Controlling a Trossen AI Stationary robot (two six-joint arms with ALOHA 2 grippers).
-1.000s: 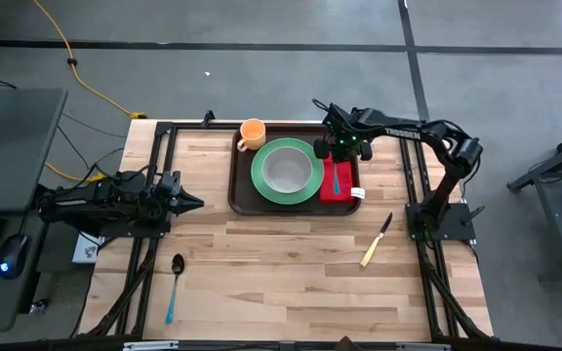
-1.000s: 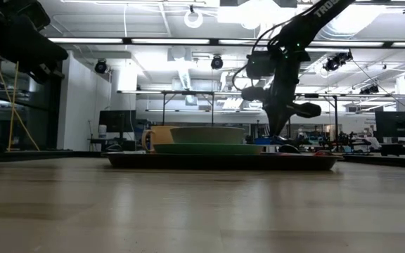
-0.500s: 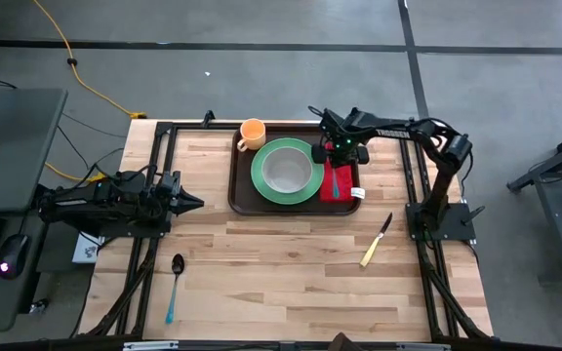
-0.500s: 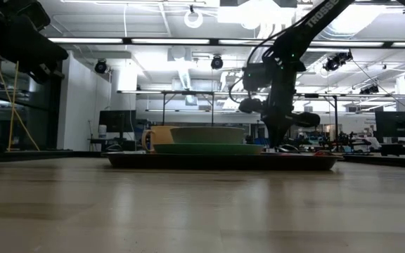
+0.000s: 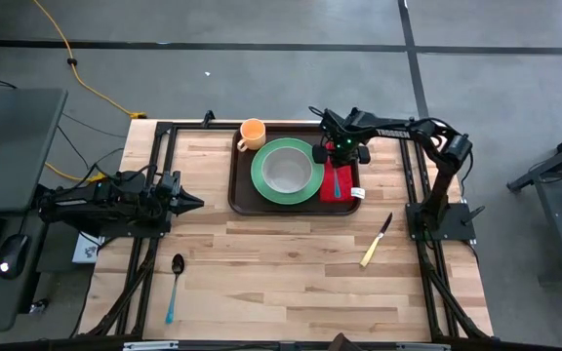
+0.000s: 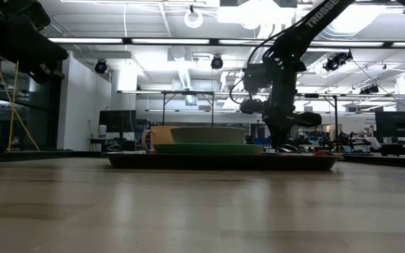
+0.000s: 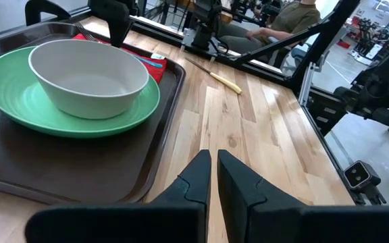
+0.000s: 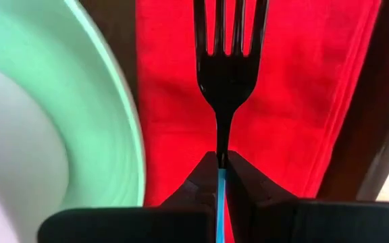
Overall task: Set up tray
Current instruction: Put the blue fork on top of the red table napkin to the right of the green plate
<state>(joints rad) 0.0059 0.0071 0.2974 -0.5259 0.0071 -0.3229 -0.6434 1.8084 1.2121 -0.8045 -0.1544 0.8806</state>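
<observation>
1. Your right hand (image 8: 219,177) is clamped on the blue handle of a black fork (image 8: 227,61), and hangs low over the red napkin (image 8: 275,101) at the right end of the tray (image 5: 243,200).
2. Looking along that hand, the fork's long axis runs straight ahead from the fingers, tines leading, lined up with the napkin's length. The napkin lies directly beneath the fork, so by my reading the coming move is straight down, not sideways.
3. Just beside the napkin sits the green plate (image 5: 266,185) with a pale bowl (image 7: 86,71) on it. The fork is nearer the plate's edge than the tray's rim.
4. Your left hand (image 5: 191,203) waits at the worktop's left side, fingers nearly together and holding nothing, well apart from the tray.
5. On the wooden worktop (image 5: 281,283), a knife (image 5: 375,242) lies right of the tray and a spoon (image 5: 174,285) lies near the front left. An orange cup (image 5: 252,133) stands at the tray's far left corner.
6. Behind the worktop is a large workshop, where a seated person (image 7: 275,17) shows.
</observation>
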